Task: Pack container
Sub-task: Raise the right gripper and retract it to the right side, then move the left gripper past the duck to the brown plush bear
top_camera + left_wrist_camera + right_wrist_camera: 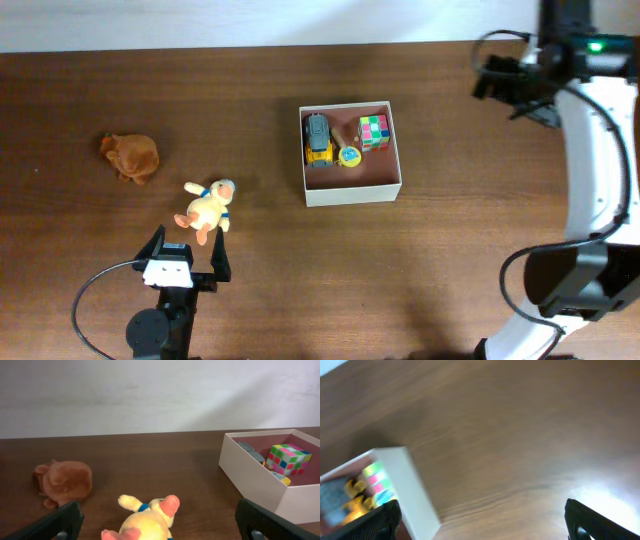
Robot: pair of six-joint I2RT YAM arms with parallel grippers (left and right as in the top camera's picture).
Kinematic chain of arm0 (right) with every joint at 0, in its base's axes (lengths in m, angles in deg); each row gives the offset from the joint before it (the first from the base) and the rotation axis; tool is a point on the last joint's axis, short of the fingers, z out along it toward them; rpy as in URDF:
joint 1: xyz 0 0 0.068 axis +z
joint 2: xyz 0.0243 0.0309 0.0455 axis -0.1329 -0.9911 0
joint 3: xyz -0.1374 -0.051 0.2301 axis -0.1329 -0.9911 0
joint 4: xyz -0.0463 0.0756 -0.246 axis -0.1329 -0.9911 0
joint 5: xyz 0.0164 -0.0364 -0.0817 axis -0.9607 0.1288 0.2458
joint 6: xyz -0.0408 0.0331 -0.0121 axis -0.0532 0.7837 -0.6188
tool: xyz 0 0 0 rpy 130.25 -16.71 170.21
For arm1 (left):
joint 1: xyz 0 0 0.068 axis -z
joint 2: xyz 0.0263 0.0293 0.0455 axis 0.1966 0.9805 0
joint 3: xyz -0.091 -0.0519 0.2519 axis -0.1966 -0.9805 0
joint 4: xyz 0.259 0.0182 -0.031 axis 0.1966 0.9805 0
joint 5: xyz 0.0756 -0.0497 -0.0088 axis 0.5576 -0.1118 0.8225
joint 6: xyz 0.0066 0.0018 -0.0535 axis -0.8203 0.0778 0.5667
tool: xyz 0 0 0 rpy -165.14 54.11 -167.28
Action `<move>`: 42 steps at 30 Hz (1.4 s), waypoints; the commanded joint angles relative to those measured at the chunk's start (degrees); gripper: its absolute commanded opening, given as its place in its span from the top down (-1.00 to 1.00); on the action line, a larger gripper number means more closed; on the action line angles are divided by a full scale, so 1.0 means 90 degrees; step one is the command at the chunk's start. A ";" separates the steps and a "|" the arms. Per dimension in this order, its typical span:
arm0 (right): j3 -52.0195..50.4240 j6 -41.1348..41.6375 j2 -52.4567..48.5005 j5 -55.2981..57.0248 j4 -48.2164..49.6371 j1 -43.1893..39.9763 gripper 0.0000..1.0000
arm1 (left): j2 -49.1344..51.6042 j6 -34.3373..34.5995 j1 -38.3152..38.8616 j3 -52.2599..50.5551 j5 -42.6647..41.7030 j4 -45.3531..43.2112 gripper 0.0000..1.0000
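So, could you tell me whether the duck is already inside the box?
No, the duck lies on the table left of the box, just in front of the left gripper.

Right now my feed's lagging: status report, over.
Left gripper, right gripper: jaws open, empty. Container holds truck, puzzle cube. Duck plush, brown plush outside. Nothing blocking.

This looks like a robotics lab bench. A dark wooden table [420,290] stands against a plain white wall [150,390]. A black robot arm [160,325] is mounted at the near left and a white robot arm [600,150] at the right, and a black cable [78,300] runs along each arm to its gripper.
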State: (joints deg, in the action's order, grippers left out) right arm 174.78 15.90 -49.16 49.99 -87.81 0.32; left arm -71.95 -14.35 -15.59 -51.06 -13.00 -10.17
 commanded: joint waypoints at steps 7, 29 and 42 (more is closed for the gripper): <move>-0.0619 0.0362 -0.0131 0.0306 -0.0049 -0.1049 -0.97 | -0.0032 -0.0097 0.0027 -0.0019 0.0027 0.0029 -0.98; -0.0634 0.0362 -0.0136 0.0282 -0.0044 -0.1190 -0.97 | 0.0095 0.0058 0.0019 0.0316 -0.1173 -0.0831 -0.98; -0.0634 0.0362 -0.0136 0.0282 -0.0044 -0.1190 -0.98 | 0.5243 0.0066 0.0022 0.5192 -0.0549 0.2769 -0.98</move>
State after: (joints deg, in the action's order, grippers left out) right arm 169.25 18.87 -50.21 51.87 -88.25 -10.19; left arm -35.03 -14.04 -15.59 -14.21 -18.72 7.11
